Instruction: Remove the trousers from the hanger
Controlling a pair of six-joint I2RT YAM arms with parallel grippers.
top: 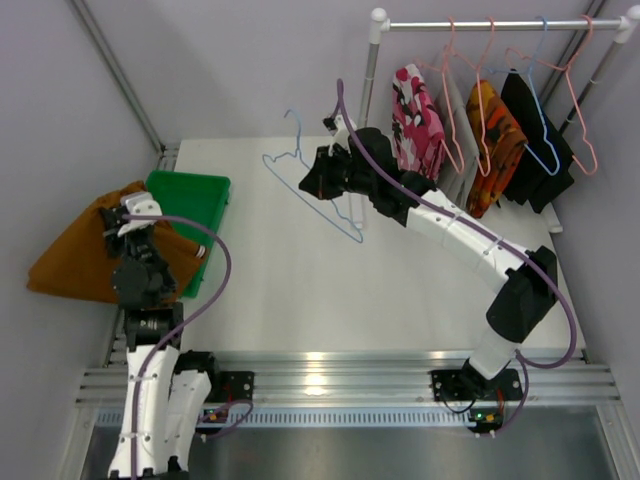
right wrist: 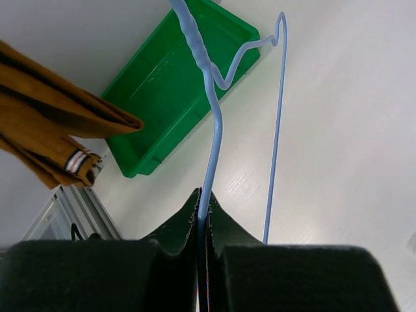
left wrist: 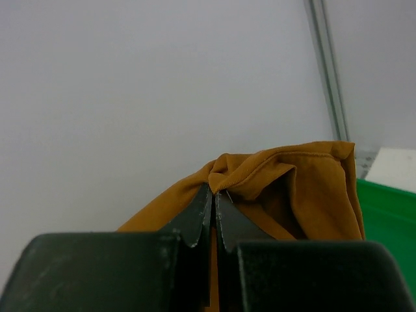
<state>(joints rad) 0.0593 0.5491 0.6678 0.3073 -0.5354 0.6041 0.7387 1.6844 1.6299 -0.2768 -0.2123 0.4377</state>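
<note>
Top view, left gripper clamped on plain mustard-brown cloth trousers, beside green plastic bin, right gripper pinched on bare light-blue wire hanger over white table, left wrist view, jaws together on a trouser fold, right wrist view, jaws together on the hanger's shoulder.

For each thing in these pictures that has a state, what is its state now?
left gripper, shut on the mustard trousers
right gripper, shut on the blue hanger
mustard trousers, off the hanger, hanging from the left gripper
blue hanger, bare, held up
pink floral trousers, hanging on the rail
orange garment, on the rail
black garment, on the rail
green bin, looks empty
</note>
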